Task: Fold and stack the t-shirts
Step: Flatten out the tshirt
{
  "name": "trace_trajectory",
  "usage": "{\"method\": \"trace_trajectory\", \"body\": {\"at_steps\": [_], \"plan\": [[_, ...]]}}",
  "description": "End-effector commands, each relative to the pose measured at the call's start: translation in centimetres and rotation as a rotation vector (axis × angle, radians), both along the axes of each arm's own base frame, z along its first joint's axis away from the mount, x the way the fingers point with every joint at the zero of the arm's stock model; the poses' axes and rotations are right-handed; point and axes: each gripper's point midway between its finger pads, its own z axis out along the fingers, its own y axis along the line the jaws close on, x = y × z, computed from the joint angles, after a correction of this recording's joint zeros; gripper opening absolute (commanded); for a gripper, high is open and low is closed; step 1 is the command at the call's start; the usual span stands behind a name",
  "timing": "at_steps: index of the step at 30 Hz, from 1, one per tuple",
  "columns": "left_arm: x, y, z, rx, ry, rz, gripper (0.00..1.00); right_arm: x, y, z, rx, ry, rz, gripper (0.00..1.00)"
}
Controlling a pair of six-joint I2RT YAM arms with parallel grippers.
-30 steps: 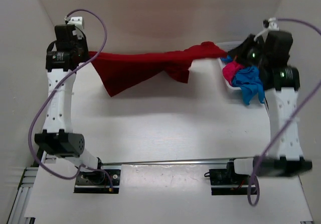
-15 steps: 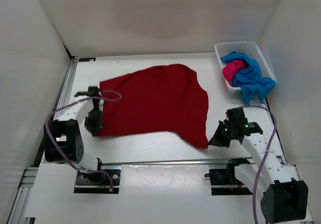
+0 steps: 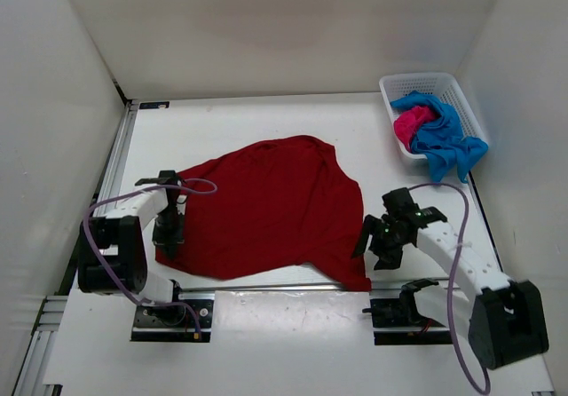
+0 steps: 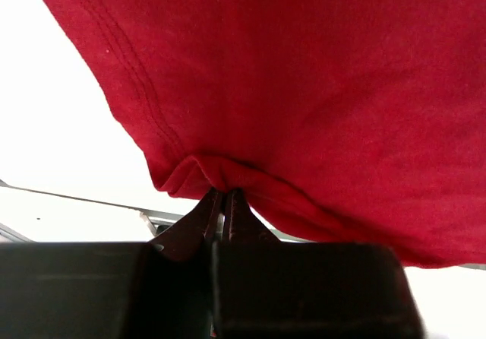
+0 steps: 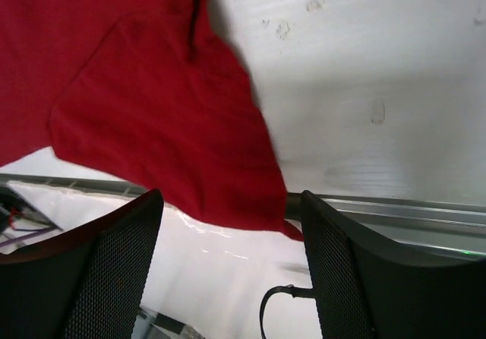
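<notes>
Evidently limp, the dark red t-shirt (image 3: 266, 205) lay by the table's (image 3: 266, 121) near edge; left gripper (image 4: 222, 196) pinched its hem, right gripper (image 5: 229, 202) gaped empty; corners suited grasping.

dark red t-shirt (image 3: 275, 205), white basket (image 3: 415, 78)

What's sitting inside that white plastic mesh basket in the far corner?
A crumpled bright blue cloth t-shirt and a magenta-pink cloth t-shirt fill the white mesh basket; the blue one spills over its rim. Whatever lies beneath them is covered.
</notes>
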Motion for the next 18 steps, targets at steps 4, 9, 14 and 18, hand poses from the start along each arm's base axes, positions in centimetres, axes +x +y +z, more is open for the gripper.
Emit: {"method": "trace_trajectory", "body": {"at_steps": [4, 9, 14, 18], "plan": [[1.6, 0.0, 1.7, 0.002, -0.105, -0.003, 0.1, -2.0, 0.1, -2.0, -0.092, 0.138, 0.055, 0.77], [1.9, 0.3, 2.4, 0.021, -0.147, -0.003, 0.1, -5.2, 0.8, -3.6, -0.088, 0.259, 0.091, 0.77], [3.1, 0.5, 3.8, 0.034, -0.195, -0.003, 0.1, -2.8, 2.4, -3.0, -0.067, 0.177, 0.145, 0.25], [5.5, 1.8, 7.8, 0.102, -0.367, 0.015, 0.1, 2.5, 1.6, 2.0, -0.165, -0.083, 0.132, 0.0]]}}
